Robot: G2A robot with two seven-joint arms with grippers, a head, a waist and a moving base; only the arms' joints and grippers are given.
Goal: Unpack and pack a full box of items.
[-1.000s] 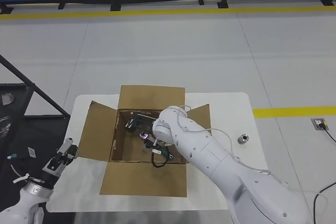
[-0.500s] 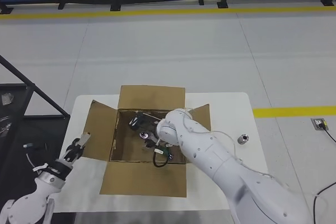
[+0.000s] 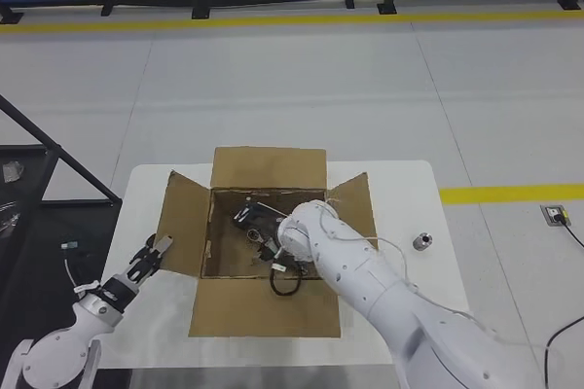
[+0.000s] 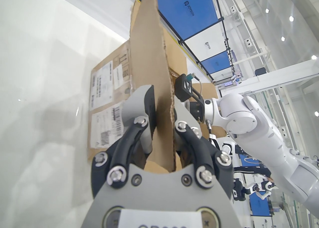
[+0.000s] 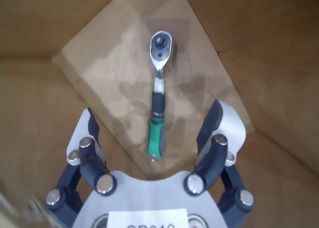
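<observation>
On the white table (image 3: 409,194), the left gripper (image 4: 162,106) pinches the left flap (image 4: 149,64) of one cardboard box (image 3: 263,309) between closed fingers. Inside the box, the right gripper (image 5: 153,111), fingers spread wide and holding nothing, hangs over one green-handled ratchet wrench (image 5: 159,84) lying on the floor. White barcode labels (image 4: 107,124) on the box's side are unreadable.

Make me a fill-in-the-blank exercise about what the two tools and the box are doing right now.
1. The left tool is ___ on a flap of the box.
2. The right tool hangs ___ above the wrench inside the box.
3. The wrench's handle is black and ___.

Missing words: shut; open; green.
</observation>
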